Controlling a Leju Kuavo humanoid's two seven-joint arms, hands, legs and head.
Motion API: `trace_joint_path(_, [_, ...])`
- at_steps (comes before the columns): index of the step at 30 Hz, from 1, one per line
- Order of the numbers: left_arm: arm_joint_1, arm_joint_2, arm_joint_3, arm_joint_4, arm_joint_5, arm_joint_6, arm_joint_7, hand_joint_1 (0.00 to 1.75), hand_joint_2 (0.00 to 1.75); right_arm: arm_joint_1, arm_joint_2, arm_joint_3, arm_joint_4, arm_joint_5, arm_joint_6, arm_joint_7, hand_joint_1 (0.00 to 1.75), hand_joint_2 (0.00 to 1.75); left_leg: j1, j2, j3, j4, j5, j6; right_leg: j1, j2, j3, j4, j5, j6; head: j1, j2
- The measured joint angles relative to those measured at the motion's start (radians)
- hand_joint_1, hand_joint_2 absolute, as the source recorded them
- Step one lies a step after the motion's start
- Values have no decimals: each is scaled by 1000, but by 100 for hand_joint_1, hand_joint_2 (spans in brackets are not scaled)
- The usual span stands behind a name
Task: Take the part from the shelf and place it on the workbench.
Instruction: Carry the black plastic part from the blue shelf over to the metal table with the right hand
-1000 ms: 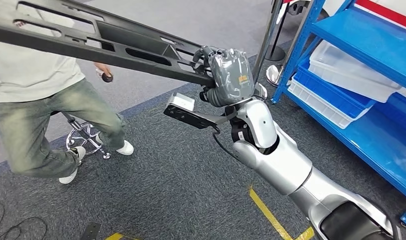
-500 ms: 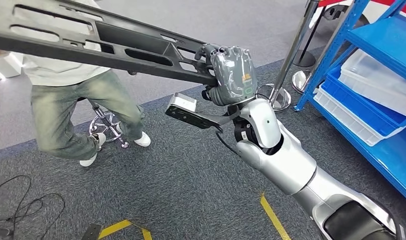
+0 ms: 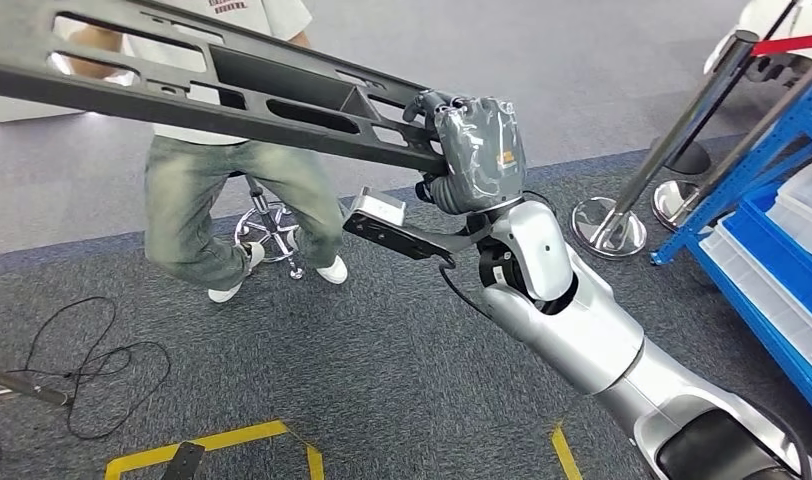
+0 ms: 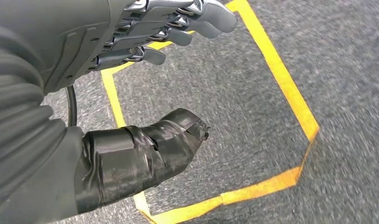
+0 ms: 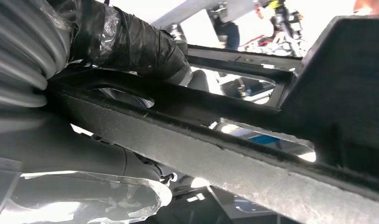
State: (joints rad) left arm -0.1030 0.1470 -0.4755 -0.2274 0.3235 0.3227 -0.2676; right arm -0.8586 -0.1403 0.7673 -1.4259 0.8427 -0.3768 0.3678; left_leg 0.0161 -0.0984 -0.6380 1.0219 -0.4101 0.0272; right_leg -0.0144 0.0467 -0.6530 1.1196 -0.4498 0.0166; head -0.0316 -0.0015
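The right hand [image 3: 474, 150] is closed around one end of the part [image 3: 212, 85], a long black plastic frame with cut-out slots that runs from the centre of the head view up and away to the upper left edge, held well above the carpet. In the right wrist view the same part [image 5: 234, 140] crosses the picture as a thick dark bar, with the taped thumb wrapped over it. Across the last second the whole head view has swung: the blue shelf [image 3: 782, 200], which took up much of the right side a second ago, is now squeezed to the far right edge, while the chrome post [image 3: 672, 150] has slid right, and the person [image 3: 232, 190] in jeans beside a stool [image 3: 272, 225] and a loose black cable [image 3: 92, 370] on the floor have slid in from the left. That reads as the camera turning with the robot, not the things moving; the grip on the part looks the same throughout. The left hand [image 4: 145, 42] hangs over the grey carpet near yellow floor tape [image 4: 276, 88], fingers apart and holding nothing. I judge the pick from the shelf done and the robot mid-turn toward the surface, which no view yet shows. The long overhang passes close in front of the person, so clearance during the turn matters.
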Motion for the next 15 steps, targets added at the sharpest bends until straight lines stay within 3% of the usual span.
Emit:
trace_joint_path(2, [-1,0,-1,0,0,-2,3,0,175,0,-2,-1,-3,0,1,0,175,175,4,-21,-14,9,-1,-11,-3,36,27,-69,20,-1,0,0])
trace_joint_path(4, [1,0,-2,0,0,-3,5,0,175,0,-3,-2,-7,0,4,-1,175,175,8,-42,-22,7,3,-25,1,25,30,-75,19,-5,2,0])
trace_joint_path(6, [5,-2,-3,0,0,-5,5,0,175,-1,-4,-2,-8,0,7,-1,175,175,12,-36,-27,11,1,-34,-1,4,37,-84,22,-14,4,0])
trace_joint_path(10, [7,-4,-3,0,0,-7,6,0,175,-1,-4,-2,-8,0,8,0,175,175,10,-4,-34,25,-6,-37,-4,-9,43,-92,25,-19,3,0])
trace_joint_path(11, [5,-3,-3,0,0,-8,5,0,175,-1,-4,-2,-9,0,9,0,175,175,9,20,-55,66,-25,-40,-4,-17,45,-92,24,-22,1,0])
trace_joint_path(13, [2,-4,-5,0,0,-11,4,0,175,4,-5,-2,-10,0,14,0,175,175,7,71,-115,174,-53,-47,-2,-58,49,-90,17,-26,-4,0])
trace_joint_path(14, [0,-3,-5,0,0,-13,3,0,175,7,-6,-2,-11,0,17,0,175,175,7,95,-127,194,-52,-49,-2,-83,52,-89,12,-27,-7,0])
trace_joint_path(15, [0,-3,-6,0,0,-14,2,0,175,10,-6,-2,-11,0,19,0,175,175,6,111,-106,155,-27,-47,-1,-103,54,-87,8,-24,-7,0])
